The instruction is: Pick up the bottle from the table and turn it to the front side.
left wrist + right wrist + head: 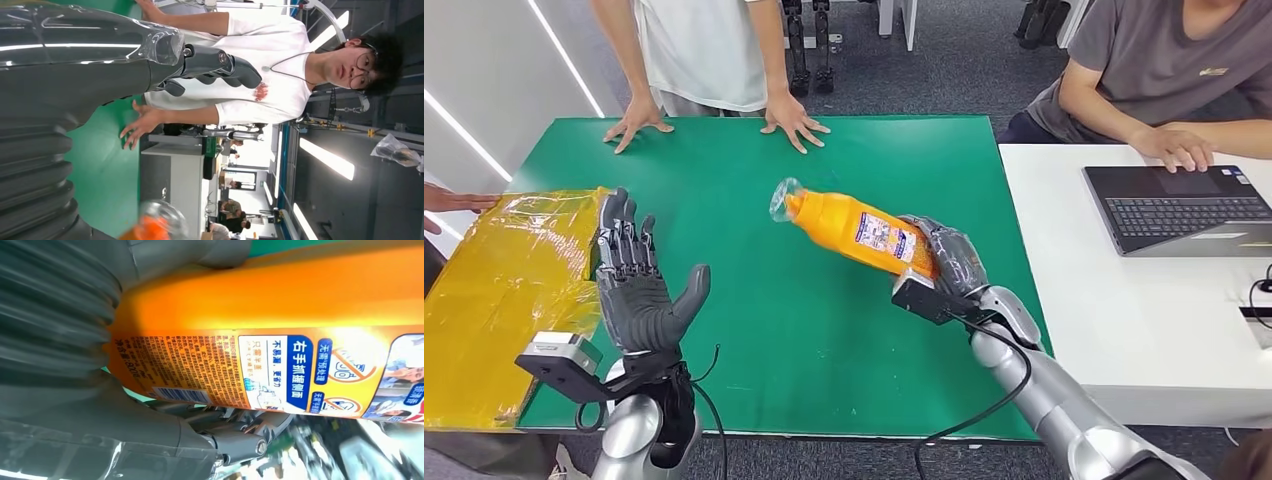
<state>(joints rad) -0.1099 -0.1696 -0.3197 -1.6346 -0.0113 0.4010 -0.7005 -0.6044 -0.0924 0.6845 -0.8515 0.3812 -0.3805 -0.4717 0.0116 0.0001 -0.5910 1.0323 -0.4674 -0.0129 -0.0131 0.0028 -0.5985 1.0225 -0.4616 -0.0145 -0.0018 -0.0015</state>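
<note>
Two silver arms reach over a green table [824, 330] in the head view. The right hand [949, 255] grips the base end of an orange bottle [854, 228] and holds it clear of the table, above the middle of its right half. The bottle lies tilted, its clear cap end pointing far and left and its printed label facing up. In the right wrist view the bottle [280, 315] sits against the palm, with the thumb on one side and the darker fingers [235, 437] curled around the other.

The left hand [636, 285] stands upright over the near left part of the table, palm turned towards the bottle, fingers spread and holding nothing. Beside it on the left lies a yellow plastic sheet [504, 280].

At the far edge a person in a white shirt [704, 50] rests both hands flat on the table. On the right, another person sits at a white desk [1124, 310] with a hand beside an open laptop [1184, 210].
</note>
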